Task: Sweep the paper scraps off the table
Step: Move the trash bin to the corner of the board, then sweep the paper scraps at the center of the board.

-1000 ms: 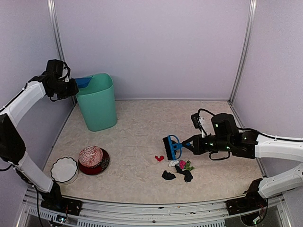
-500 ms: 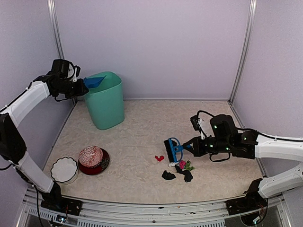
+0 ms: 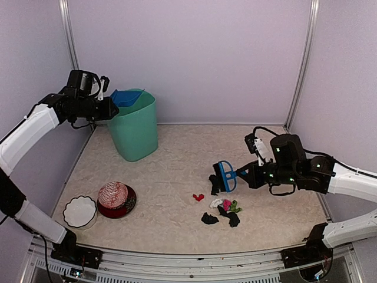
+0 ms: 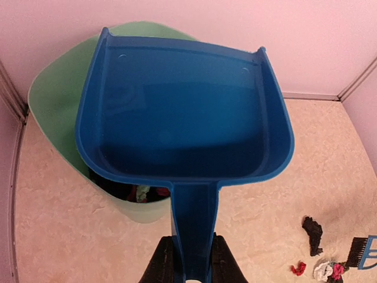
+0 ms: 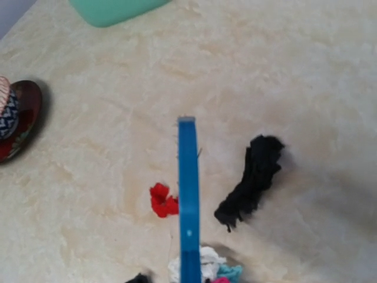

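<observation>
So, left gripper: upper left of the top view, raised off the table. Jaws narrow, clamped on the dustpan handle; the left wrist view shows both fingers pressed against it.
dustpan: blue, tipped over the bin's mouth. Inside of the pan looks bare, no scraps on it.
bin: green, standing upper left on the table near the back wall. A few coloured bits show inside it under the pan's rear edge.
white bowl: lower left, empty as far as I can tell.
patterned bowl: just right of the white 1, touching or nearly so. Not involved.
table: left and centre free of scraps.
paper scraps: lower right of centre, loose cluster of black, white, pink and green. 1 red piece lies apart on its left, 1 long black piece lies beside the brush.
brush: blue, above the cluster, bristles pointing left. Cannot tell if the bristles touch the table.
right gripper: right of centre, jaws closed on the brush handle.
progress: my read is 1 load dumped, so partly done.
left to do: bring the dustpan down to the pile, sweep the cluster plus the 2 strays in, dump again.
</observation>
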Available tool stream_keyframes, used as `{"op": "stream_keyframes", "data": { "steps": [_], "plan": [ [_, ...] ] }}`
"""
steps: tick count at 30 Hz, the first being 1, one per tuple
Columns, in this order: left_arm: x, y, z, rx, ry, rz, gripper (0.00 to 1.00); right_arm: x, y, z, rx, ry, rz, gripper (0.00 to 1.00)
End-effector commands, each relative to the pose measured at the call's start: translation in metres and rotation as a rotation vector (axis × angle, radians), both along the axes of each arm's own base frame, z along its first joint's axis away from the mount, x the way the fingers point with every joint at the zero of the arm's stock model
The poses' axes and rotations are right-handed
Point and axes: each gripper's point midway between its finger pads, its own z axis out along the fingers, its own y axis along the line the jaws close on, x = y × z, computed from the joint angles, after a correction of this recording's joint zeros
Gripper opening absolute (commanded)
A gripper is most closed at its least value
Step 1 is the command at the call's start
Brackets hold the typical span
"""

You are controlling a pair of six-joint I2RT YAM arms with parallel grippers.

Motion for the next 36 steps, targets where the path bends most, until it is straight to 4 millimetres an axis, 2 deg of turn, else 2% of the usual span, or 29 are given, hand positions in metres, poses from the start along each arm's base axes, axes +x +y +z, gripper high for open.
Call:
{"op": "stream_keyframes", "data": {
  "steps": [1,4,9,13,16,19,23,26,29,33,36],
  "plan": [
    [-0.035,-0.015,0.031,0.021,-0.096,-0.012,0.00,-0.007,0.006,0.021,0.012,-0.044,0.064,0.00],
    [-0.062,-0.042,0.040,0.012,-0.136,-0.081,0.00,-0.012,0.025,0.020,0.074,-0.016,0.132,0.00],
    [-0.105,-0.085,0.038,0.022,-0.157,-0.189,0.00,-0.011,0.060,0.004,0.139,0.071,0.168,0.00],
    [-0.141,-0.114,0.025,0.034,-0.153,-0.277,0.00,-0.003,0.085,-0.017,0.153,0.123,0.159,0.00],
    [-0.163,-0.127,0.011,0.042,-0.144,-0.334,0.00,0.004,0.102,-0.036,0.156,0.172,0.160,0.00],
    [-0.181,-0.139,-0.004,0.065,-0.125,-0.376,0.00,0.016,0.112,-0.054,0.121,0.196,0.126,0.00],
    [-0.202,-0.153,-0.020,0.085,-0.105,-0.433,0.00,0.035,0.110,-0.078,0.029,0.194,0.045,0.00],
    [-0.212,-0.161,-0.028,0.080,-0.098,-0.464,0.00,0.049,0.096,-0.096,-0.056,0.197,-0.029,0.00],
    [-0.217,-0.164,-0.038,0.078,-0.080,-0.475,0.00,0.059,0.078,-0.105,-0.107,0.191,-0.096,0.00],
    [-0.220,-0.167,-0.048,0.069,-0.065,-0.489,0.00,0.069,0.050,-0.107,-0.148,0.179,-0.175,0.00],
    [-0.221,-0.167,-0.054,0.070,-0.060,-0.495,0.00,0.072,0.038,-0.096,-0.148,0.162,-0.194,0.00]
  ]
}}
